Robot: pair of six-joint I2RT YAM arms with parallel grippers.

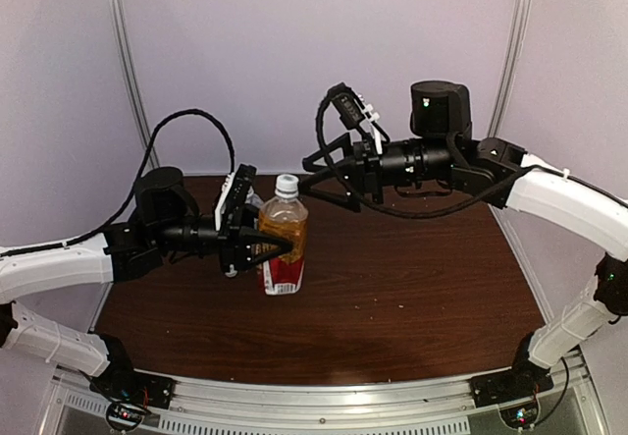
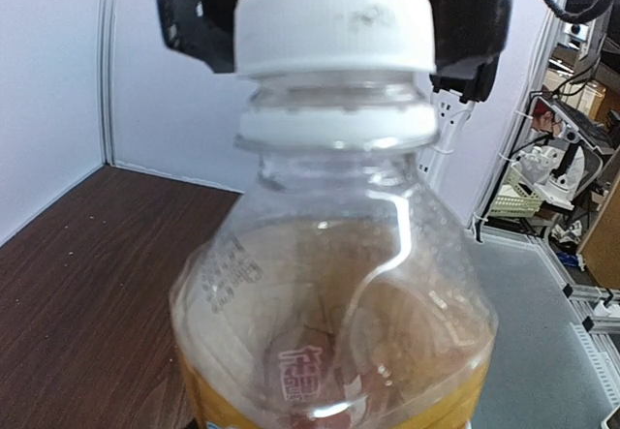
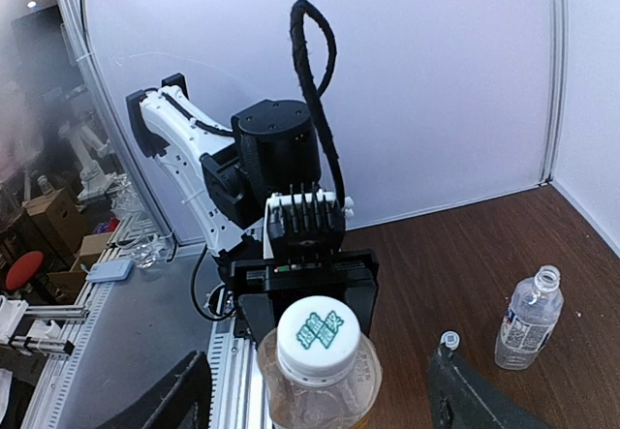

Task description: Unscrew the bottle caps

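The red-labelled amber bottle (image 1: 283, 221), at nine o'clock of the table (image 1: 412, 288) centre, is clamped by the left gripper (image 1: 267, 248), its white cap (image 3: 312, 335) on between the wide-spread jaws of the right gripper (image 3: 315, 361); at its nine o'clock stand the uncapped clear bottle (image 3: 528, 318) and a loose cap (image 3: 449, 339).

bottle (image 2: 329, 293): clear glossy plastic | cap (image 2: 334, 22): white smooth plastic | table (image 1: 412, 288): dark wood-grain, matt
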